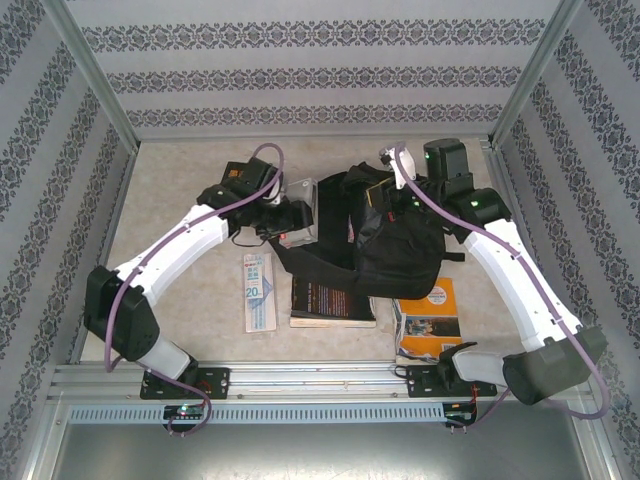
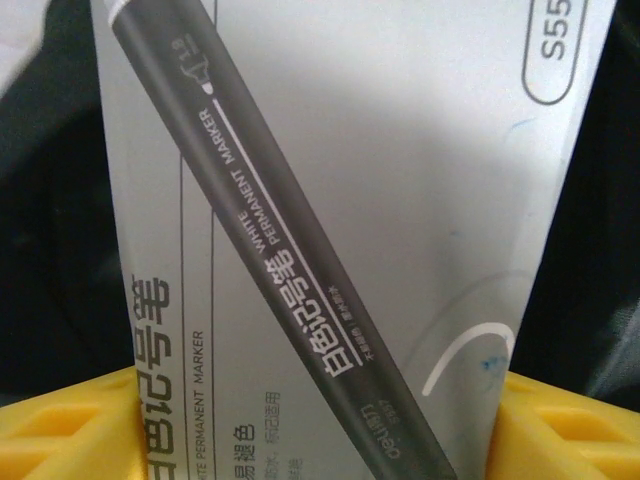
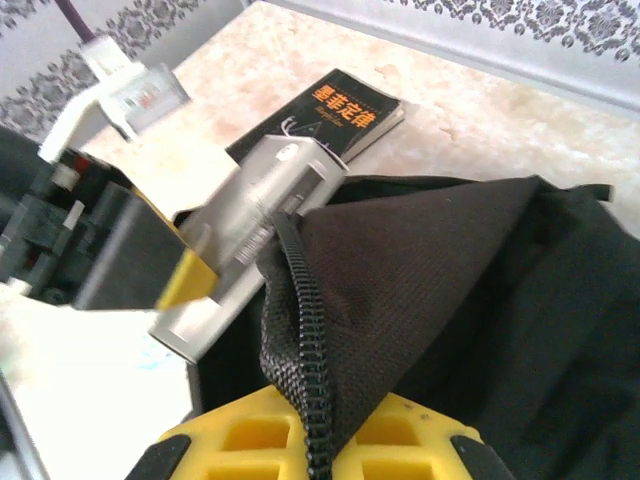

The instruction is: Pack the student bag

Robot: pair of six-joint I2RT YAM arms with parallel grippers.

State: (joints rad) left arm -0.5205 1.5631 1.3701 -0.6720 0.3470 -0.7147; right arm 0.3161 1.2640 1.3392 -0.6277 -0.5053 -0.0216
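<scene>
Fingers of the left gripper clamp a marker box at centre-left of the top view, against the bag's left edge. The right gripper, upper right, pinches the bag's rim. A black book, an orange book and a pack lie below, unpacked.

Left wrist: yellow fingers flank the box.

Right wrist: yellow fingers, pressed on the zipper edge, hold the mouth up, with the box tilted just beside it.

The step looks like loading the box. Next it needs pushing under the lifted flap, then releasing. The bag's contents are hidden.
</scene>
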